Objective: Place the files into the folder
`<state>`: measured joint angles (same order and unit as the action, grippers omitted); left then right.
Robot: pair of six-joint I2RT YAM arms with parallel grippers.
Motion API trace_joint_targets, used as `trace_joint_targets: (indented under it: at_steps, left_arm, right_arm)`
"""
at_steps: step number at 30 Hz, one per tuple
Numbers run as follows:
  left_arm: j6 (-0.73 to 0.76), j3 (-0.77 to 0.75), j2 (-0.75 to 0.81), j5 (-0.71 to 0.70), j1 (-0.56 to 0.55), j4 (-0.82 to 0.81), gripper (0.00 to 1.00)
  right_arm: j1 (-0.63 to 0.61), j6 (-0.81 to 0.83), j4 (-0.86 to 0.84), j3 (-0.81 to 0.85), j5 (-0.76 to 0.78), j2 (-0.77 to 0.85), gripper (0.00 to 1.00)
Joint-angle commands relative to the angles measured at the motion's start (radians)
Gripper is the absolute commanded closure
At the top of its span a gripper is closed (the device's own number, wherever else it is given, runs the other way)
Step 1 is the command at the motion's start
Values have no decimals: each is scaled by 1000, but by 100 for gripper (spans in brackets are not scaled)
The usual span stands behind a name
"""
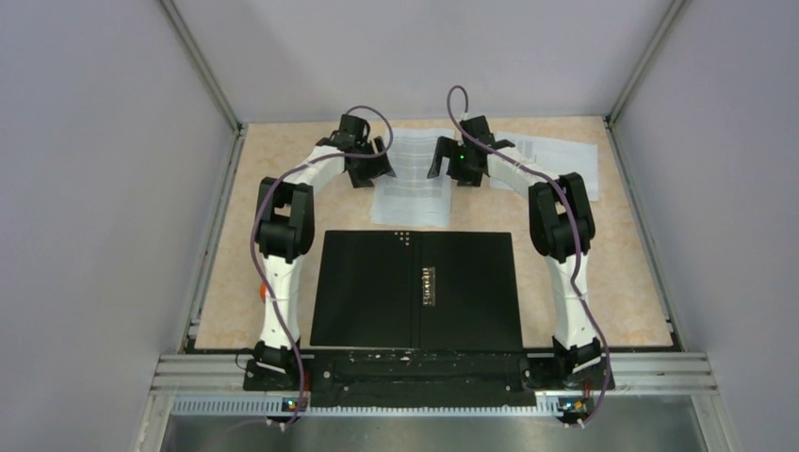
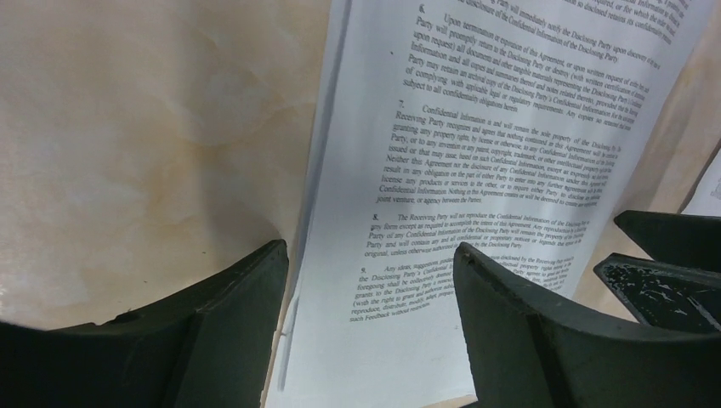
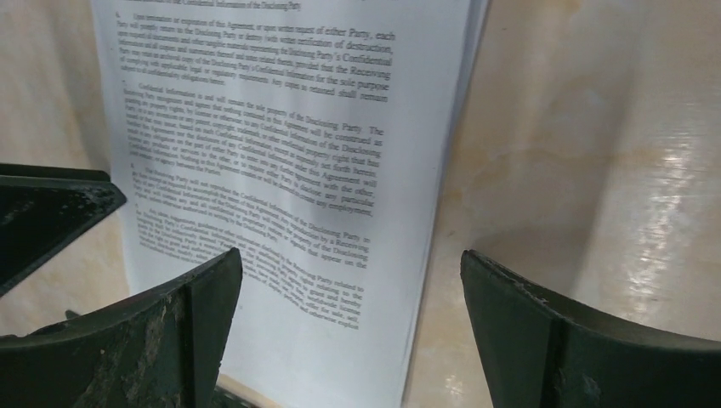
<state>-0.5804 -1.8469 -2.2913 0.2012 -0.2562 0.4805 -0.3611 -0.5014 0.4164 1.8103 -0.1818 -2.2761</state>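
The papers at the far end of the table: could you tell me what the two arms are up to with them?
The left tool and the right tool are both open over the stack of files at the far side of the table, one at its left edge, one at its right; neither holds anything. The folder lies open at the near side, black inside up, with no sheet in it yet. Another sheet lies apart at the far right.

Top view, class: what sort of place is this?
Likely a robotics lab cell: two arms bolted to a rail, grey panels enclosing the table, files and open folder laid out.
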Motion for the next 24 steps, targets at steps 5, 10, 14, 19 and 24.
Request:
trace_joint_targets:
  at_steps: [5, 10, 14, 19, 24]
  left_arm:
    - [6, -30, -48, 77, -32, 63, 25]
    - [6, -33, -55, 98, -32, 57, 25]
    - [7, -34, -56, 125, -32, 49, 25]
    - [1, -23, -49, 175, -32, 18, 26]
    - [-6, -14, -40, 213, -28, -2, 26]
  right_arm:
    - [-56, -108, -14, -27, -118, -42, 1]
    - [-61, -131, -40, 3, -190, -72, 1]
    - [-60, -137, -57, 18, -221, -78, 1]
    - [-59, -178, -117, 28, -282, -92, 1]
    - [-57, -225, -177, 50, -332, -113, 2]
